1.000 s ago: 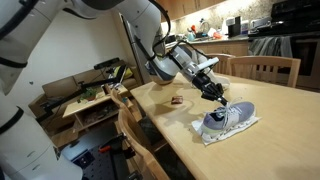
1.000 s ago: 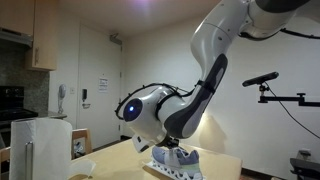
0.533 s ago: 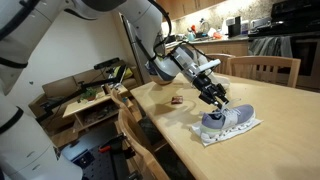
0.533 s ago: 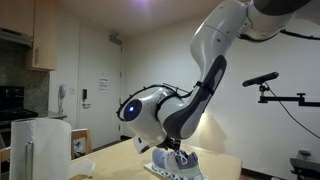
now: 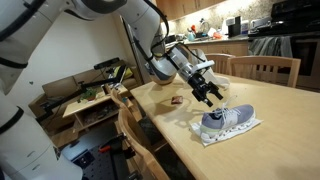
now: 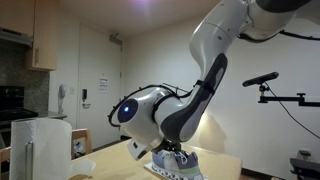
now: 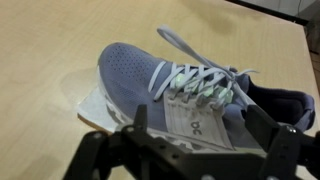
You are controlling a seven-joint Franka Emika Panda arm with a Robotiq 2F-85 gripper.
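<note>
Sneaker (image 5: 228, 121), grey-blue with pale laces, lies on its sole upon a white sheet (image 5: 205, 138) on the light wooden tabletop (image 5: 285, 105), toe pointing away from the arm. The pincer (image 5: 211, 95) hangs just above the shoe's collar with its jaws spread wide; in the wrist view the two dark fingers (image 7: 140, 122) stand either side of the laces, gripping nothing. Whether a fingertip brushes the shoe I cannot tell. Near the shoe, towards the arm's base, sits a small brown object (image 5: 177, 100), apart from the sheet. The room is a kitchen with light wooden cabinets (image 5: 190, 8) behind. Counted in an exterior view: one sneaker, one sheet, one brown object, four wooden chairs (image 5: 266, 68) at the tabletop.
</note>
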